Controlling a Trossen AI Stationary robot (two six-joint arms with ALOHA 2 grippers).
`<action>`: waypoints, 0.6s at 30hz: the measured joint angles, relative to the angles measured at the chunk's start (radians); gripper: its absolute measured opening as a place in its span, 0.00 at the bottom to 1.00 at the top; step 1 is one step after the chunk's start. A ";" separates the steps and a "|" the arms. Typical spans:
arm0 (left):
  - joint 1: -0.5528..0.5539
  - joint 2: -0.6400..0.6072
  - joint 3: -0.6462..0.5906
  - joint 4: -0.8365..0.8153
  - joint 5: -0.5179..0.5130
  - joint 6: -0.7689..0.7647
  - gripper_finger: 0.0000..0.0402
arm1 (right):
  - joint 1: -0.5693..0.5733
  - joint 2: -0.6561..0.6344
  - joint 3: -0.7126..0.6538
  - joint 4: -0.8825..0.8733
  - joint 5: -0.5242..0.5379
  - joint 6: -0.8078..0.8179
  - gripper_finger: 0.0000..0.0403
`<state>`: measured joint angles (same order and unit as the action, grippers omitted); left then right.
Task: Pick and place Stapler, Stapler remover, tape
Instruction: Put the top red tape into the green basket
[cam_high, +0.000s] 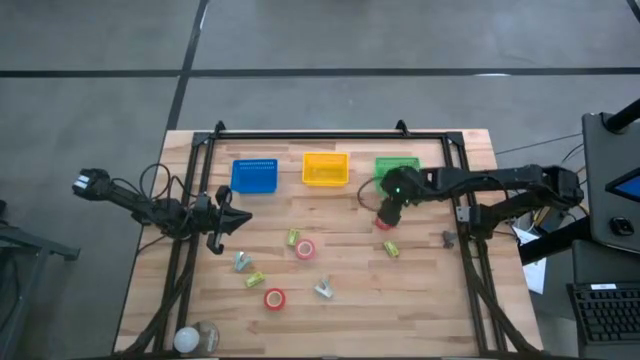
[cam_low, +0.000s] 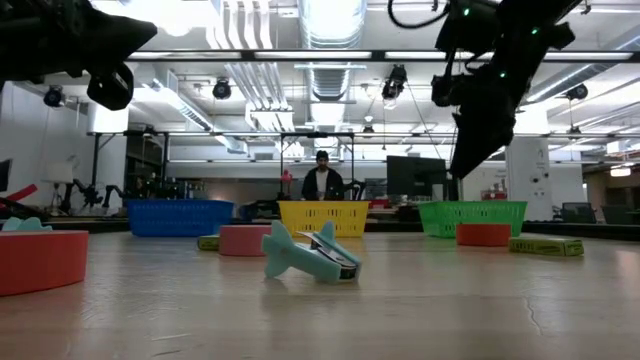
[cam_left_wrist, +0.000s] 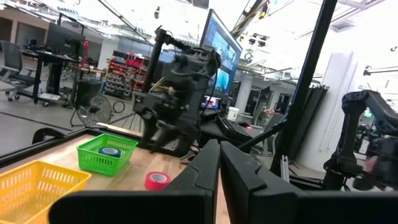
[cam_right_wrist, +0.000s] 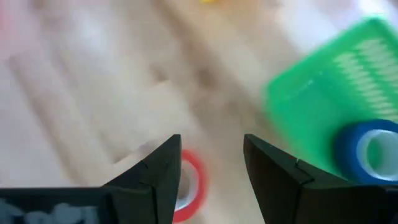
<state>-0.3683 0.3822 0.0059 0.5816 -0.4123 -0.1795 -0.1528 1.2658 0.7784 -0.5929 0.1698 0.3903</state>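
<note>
Three red tape rolls lie flat on the table: one (cam_high: 385, 222) under my right gripper, one (cam_high: 305, 248) mid-table, one (cam_high: 274, 298) nearer. My right gripper (cam_high: 388, 208) hangs open above the first roll (cam_right_wrist: 189, 186), and its fingers stand clear of it in the low view (cam_low: 483, 234). Yellow-green staplers (cam_high: 293, 238) (cam_high: 255, 278) (cam_high: 391, 248) and teal staple removers (cam_high: 241, 262) (cam_high: 323, 289) lie scattered on the table. My left gripper (cam_high: 216, 228) waits shut over the table's left side.
Blue (cam_high: 254, 175), yellow (cam_high: 326, 168) and green (cam_high: 397, 167) baskets stand in a row at the far side. The green one holds a blue tape roll (cam_right_wrist: 368, 149). A black frame (cam_high: 330, 135) borders the table. A pale round object (cam_high: 197, 338) sits at the near left corner. A person (cam_low: 322, 182) stands beyond the table.
</note>
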 joint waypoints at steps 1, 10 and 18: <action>0.000 0.000 0.000 0.000 0.000 0.000 0.05 | 0.024 0.005 0.000 0.001 0.000 0.001 0.41; 0.000 0.000 0.000 0.000 0.000 0.000 0.05 | 0.139 0.094 0.000 0.002 -0.014 0.096 0.41; 0.000 0.000 0.000 0.000 0.000 0.000 0.05 | 0.150 0.197 0.000 0.009 -0.014 0.112 0.41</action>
<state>-0.3687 0.3823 0.0059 0.5816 -0.4123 -0.1795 -0.0025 1.4633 0.7784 -0.5835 0.1555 0.5020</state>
